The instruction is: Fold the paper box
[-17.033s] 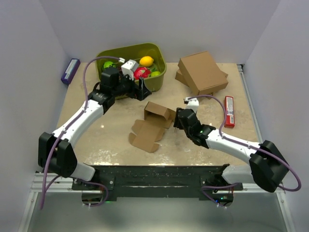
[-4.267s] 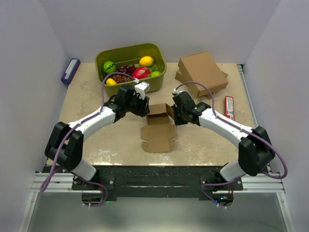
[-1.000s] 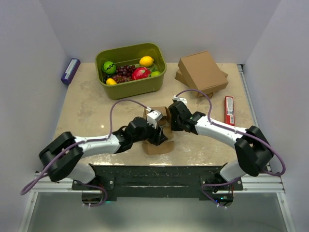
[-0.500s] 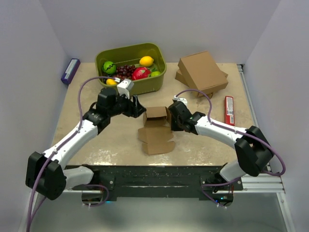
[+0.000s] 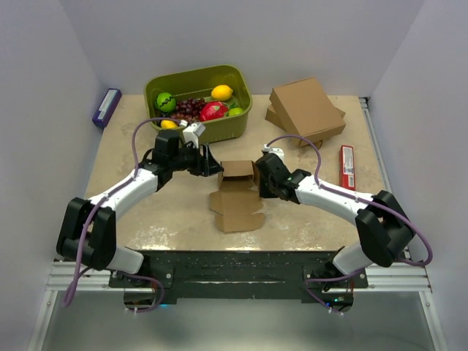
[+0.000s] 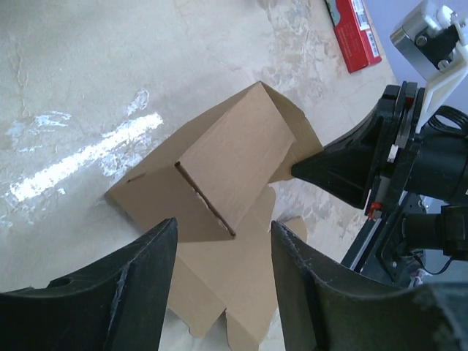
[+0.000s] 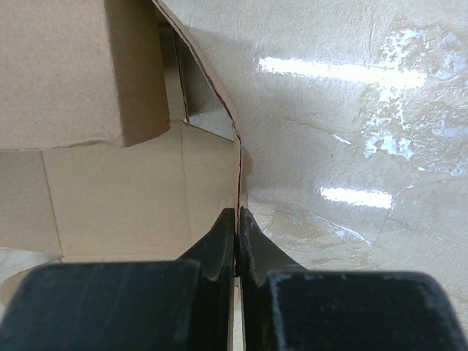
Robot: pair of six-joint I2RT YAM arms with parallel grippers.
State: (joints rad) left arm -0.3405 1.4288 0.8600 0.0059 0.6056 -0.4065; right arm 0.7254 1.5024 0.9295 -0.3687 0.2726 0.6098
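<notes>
The paper box (image 5: 236, 191) is a brown cardboard piece in mid-table, its far part raised into walls and its near flaps flat on the table. My left gripper (image 5: 213, 167) hovers just left of the raised part, open and apart from the card. In the left wrist view the paper box (image 6: 227, 172) lies beyond the gap of my left gripper (image 6: 223, 227). My right gripper (image 5: 258, 183) is shut on the box's right wall. The right wrist view shows my right gripper (image 7: 238, 213) pinching that thin upright edge of the paper box (image 7: 110, 183).
A green bin (image 5: 235, 123) of fruit stands at the back. Stacked brown cardboard boxes (image 5: 306, 110) sit at the back right, with a red packet (image 5: 346, 167) near the right edge. A purple packet (image 5: 107, 107) lies at the far left.
My left arm has swung away from the box's near flaps to the left and back, and its gripper now sits by the raised left wall. The right arm has come down a little and its gripper has shut on the box's right wall.
</notes>
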